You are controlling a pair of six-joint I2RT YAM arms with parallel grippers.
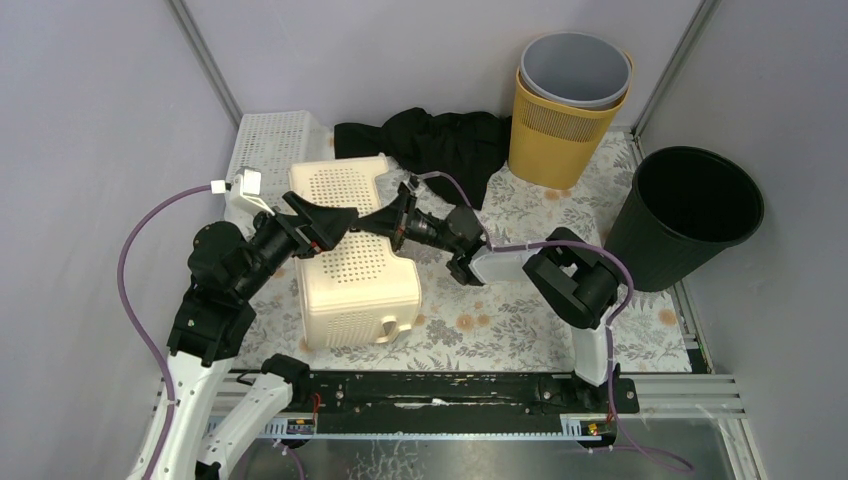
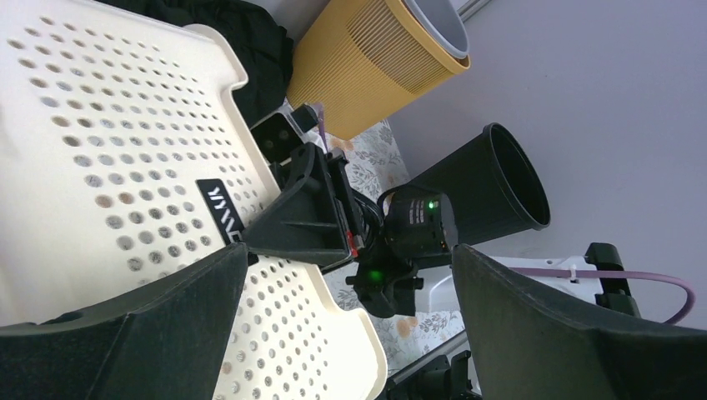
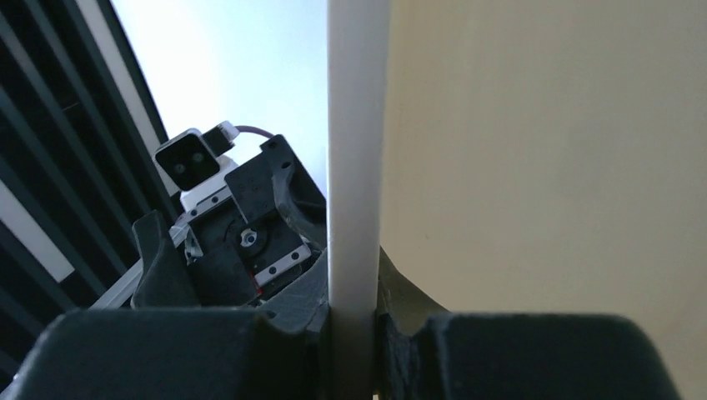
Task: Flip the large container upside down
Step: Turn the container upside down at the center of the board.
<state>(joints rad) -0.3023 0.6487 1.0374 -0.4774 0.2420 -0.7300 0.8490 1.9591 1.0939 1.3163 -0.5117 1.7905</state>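
The right gripper (image 1: 388, 222) clamps the cream perforated basket's (image 1: 360, 285) thin wall, likely leverage for the flip, while the left gripper (image 1: 332, 222) hangs wide open opposite it, seemingly ready to steady.

Perforated rectangular containers, two: one large cream container (image 1: 355, 285), one white basket (image 1: 272, 140). Round bins, three — a yellow bin (image 1: 550, 135), a grey bin (image 1: 575, 65) nested inside it, and a black bin (image 1: 690, 215) standing alone. One black cloth (image 1: 445, 140), bunched. One floral-patterned counter (image 1: 520, 320) under all of it.
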